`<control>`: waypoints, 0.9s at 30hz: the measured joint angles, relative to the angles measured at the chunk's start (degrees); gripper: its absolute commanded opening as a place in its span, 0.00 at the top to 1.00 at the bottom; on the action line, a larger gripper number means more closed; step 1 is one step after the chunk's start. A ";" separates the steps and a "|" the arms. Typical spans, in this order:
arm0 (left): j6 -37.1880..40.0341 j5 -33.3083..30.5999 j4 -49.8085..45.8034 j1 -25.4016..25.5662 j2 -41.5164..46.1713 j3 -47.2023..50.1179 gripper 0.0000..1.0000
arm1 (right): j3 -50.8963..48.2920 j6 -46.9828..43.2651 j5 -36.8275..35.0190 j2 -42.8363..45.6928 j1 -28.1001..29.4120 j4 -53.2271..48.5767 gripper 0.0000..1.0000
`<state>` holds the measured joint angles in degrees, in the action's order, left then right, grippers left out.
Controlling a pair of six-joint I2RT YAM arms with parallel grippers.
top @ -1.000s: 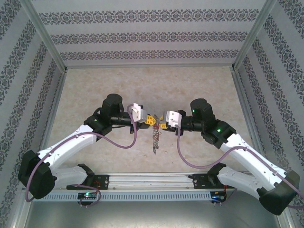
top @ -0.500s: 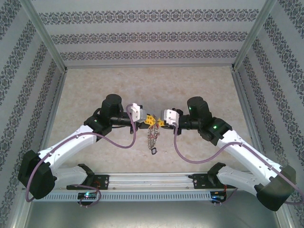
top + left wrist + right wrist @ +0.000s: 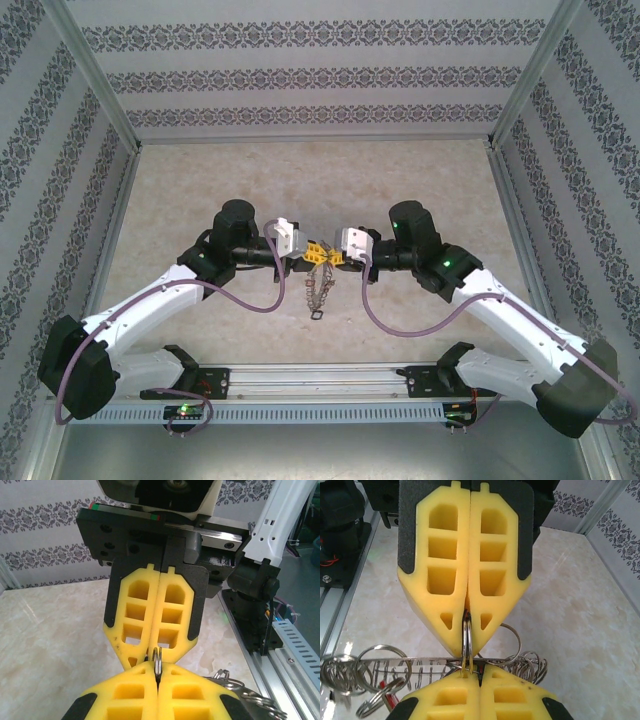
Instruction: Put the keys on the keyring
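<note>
Left end effector (image 3: 158, 674) clamped on split ring, right end effector (image 3: 472, 676) shut beside it; keyring (image 3: 415, 660) partly cut off.

Brightness: bright, even, diffuse light in all three views.
Shadows: faint and soft-edged, under the arms (image 3: 150, 300) on the table (image 3: 200, 190).
Glare: mild sheen on the table, right side of the right wrist view.
Focus: overhead view slightly soft; wrist views sharpest mid-frame, backgrounds softer.

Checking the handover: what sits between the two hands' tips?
A small metal ring, edge-on, pinched by the left hand only; the right wrist view shows it best.
</note>
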<state>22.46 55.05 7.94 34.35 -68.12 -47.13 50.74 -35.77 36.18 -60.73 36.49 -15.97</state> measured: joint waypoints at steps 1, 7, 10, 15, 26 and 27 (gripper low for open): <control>0.00 0.26 0.04 -0.07 0.00 0.00 1.00 | 0.31 0.00 0.31 -0.20 -0.02 -0.33 1.00; 0.02 1.70 0.07 -0.48 0.00 0.00 1.00 | 1.92 -0.13 2.16 -1.75 -0.04 -2.01 1.00; 0.00 2.16 0.09 -0.48 0.00 0.00 1.00 | 2.16 -0.15 2.80 -1.75 -0.17 -2.62 1.00; 0.66 2.14 0.04 -0.46 0.07 0.00 1.00 | 2.16 -0.13 3.17 -1.40 -0.76 -2.73 1.00; 3.78 -1.73 -6.64 -0.31 1.97 -0.11 1.00 | 2.16 -0.26 3.10 3.30 -1.53 -2.40 1.00; 4.09 -2.27 -7.45 -0.31 1.97 -0.13 1.00 | 2.16 -0.39 3.10 3.61 -1.53 -2.34 1.00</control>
<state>26.55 52.77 0.49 34.04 -66.15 -47.27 52.90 -36.16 39.29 -57.12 34.96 -18.31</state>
